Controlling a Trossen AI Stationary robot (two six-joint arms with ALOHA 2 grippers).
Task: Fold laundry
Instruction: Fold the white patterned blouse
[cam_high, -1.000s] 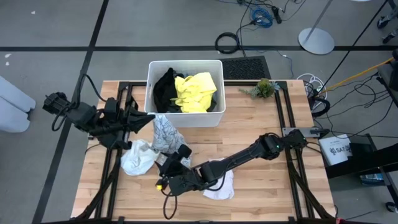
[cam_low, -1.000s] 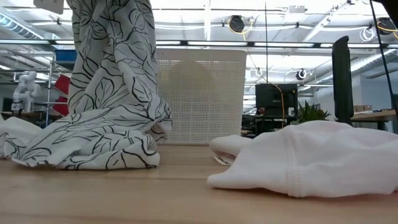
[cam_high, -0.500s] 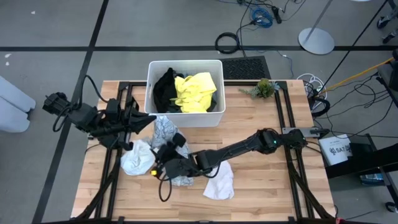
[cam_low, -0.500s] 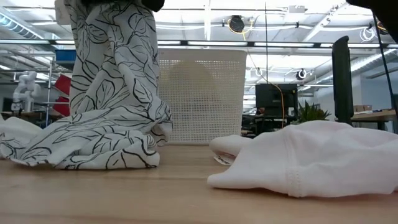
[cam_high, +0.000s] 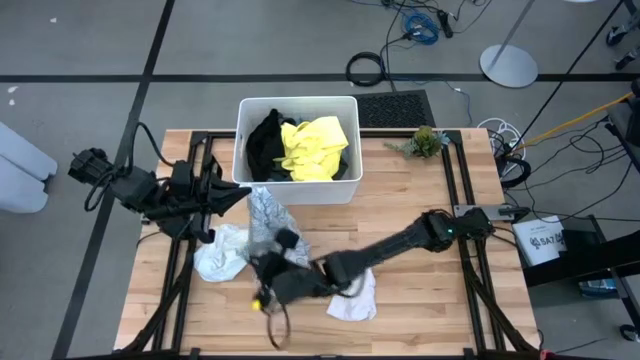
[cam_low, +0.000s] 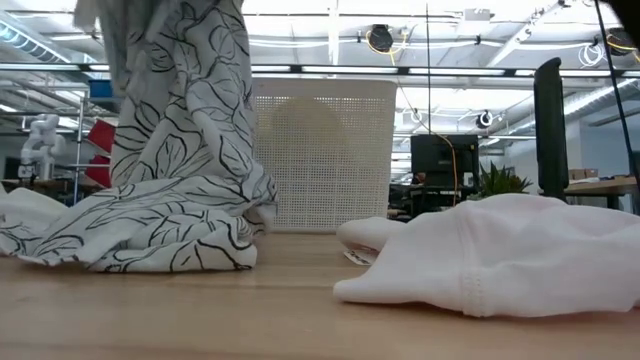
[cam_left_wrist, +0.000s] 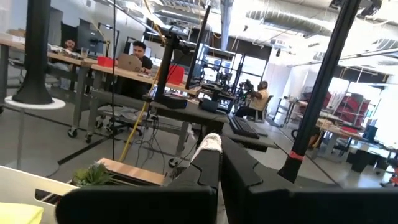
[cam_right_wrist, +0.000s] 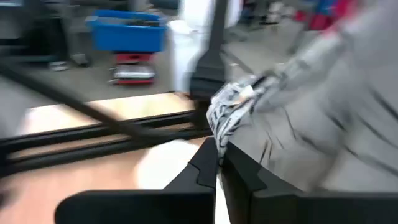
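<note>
The grey-white cloth with dark leaf lines (cam_high: 262, 215) hangs between my two grippers just in front of the white tub (cam_high: 298, 182). Its lower folds lie on the table (cam_low: 140, 235). My left gripper (cam_high: 248, 193) is shut on its top, above the table's left half. My right gripper (cam_high: 272, 243), reaching across from the right, is shut on a lower fold. One small white cloth (cam_high: 220, 252) lies left of it, another (cam_high: 355, 295) under my right arm. Black (cam_high: 265, 140) and yellow (cam_high: 315, 148) garments lie in the tub. My left gripper pinches a bit of light cloth (cam_left_wrist: 211, 140) between its two fingertips, coming about level from the table's left. The patterned cloth hangs below the hold, its lower part heaped on the table. My right gripper pinches a bunched fold of the patterned cloth (cam_right_wrist: 231, 106) at its fingertips, reaching nearly level from the table's right. That fold is raised off the table; one layer or several, I cannot tell.
The tub (cam_low: 320, 150) stands at the table's far middle. A small green plant (cam_high: 425, 140) sits at the far right. Black rails (cam_high: 455, 190) run along both sides of the wooden top (cam_high: 420, 300).
My right gripper has swung a little toward the table's left edge and back, its wrist turning, and now has a fold of the patterned cloth between its fingers. The top of the hanging cloth has bunched and shifted slightly; the heap on the table has stayed.
</note>
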